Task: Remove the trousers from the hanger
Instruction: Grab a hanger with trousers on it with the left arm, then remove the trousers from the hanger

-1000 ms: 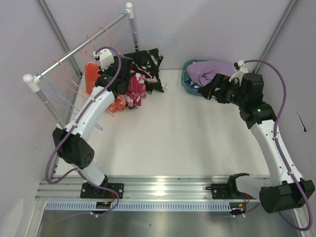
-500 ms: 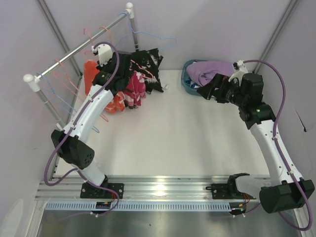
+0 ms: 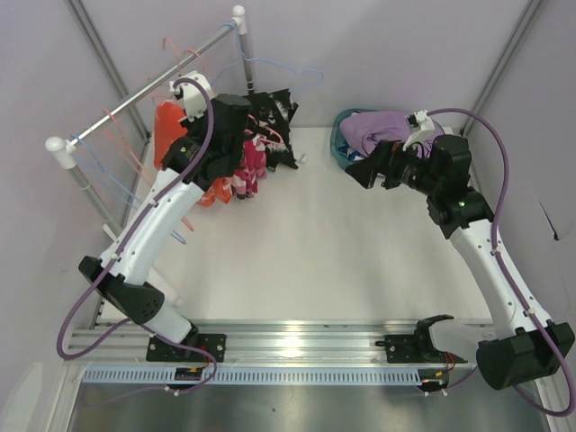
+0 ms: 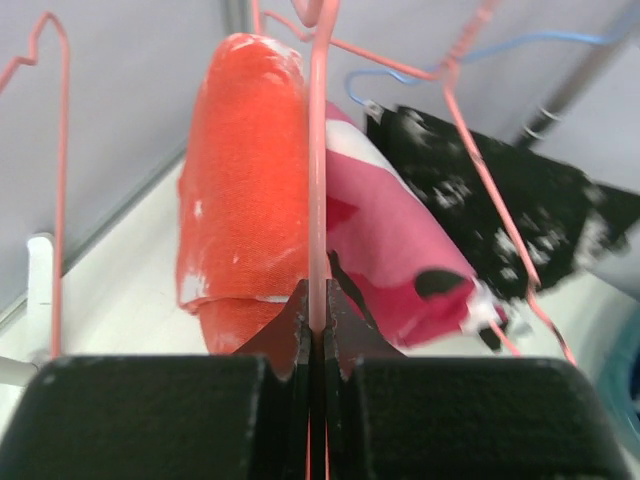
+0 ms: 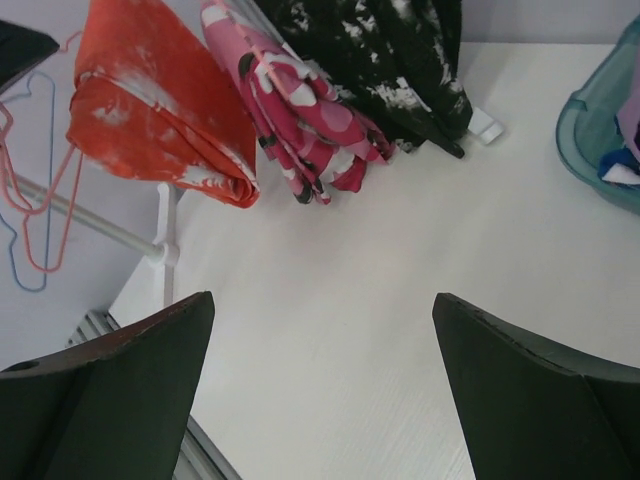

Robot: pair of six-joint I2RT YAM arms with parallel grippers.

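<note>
My left gripper [image 3: 227,115] is shut on the pink wire hanger [image 4: 318,150], jaws pinched on its thin bar [image 4: 318,300]. The hanger's hook [image 3: 171,43] stands above the rail. The orange trousers [image 4: 240,180] hang left of the wire and the pink-magenta patterned trousers [image 4: 390,240] right of it; which pair hangs on this wire I cannot tell. The black speckled trousers [image 3: 270,117] hang behind. The lavender trousers [image 3: 387,126] lie in the teal basket [image 3: 342,148]. My right gripper [image 3: 364,169] is open and empty over the table [image 5: 320,340], facing the orange [image 5: 160,120] and pink [image 5: 310,120] pairs.
The metal rail [image 3: 135,94] of the rack runs along the back left on white posts. Empty pink and blue hangers [image 3: 117,171] hang from it. A blue hanger [image 3: 279,67] hangs near the far post. The basket rim shows in the right wrist view [image 5: 600,140].
My left arm has reached up and towards the rail, lifting the pink hanger so that its hook rises above the rail. My right gripper has moved slightly left.
</note>
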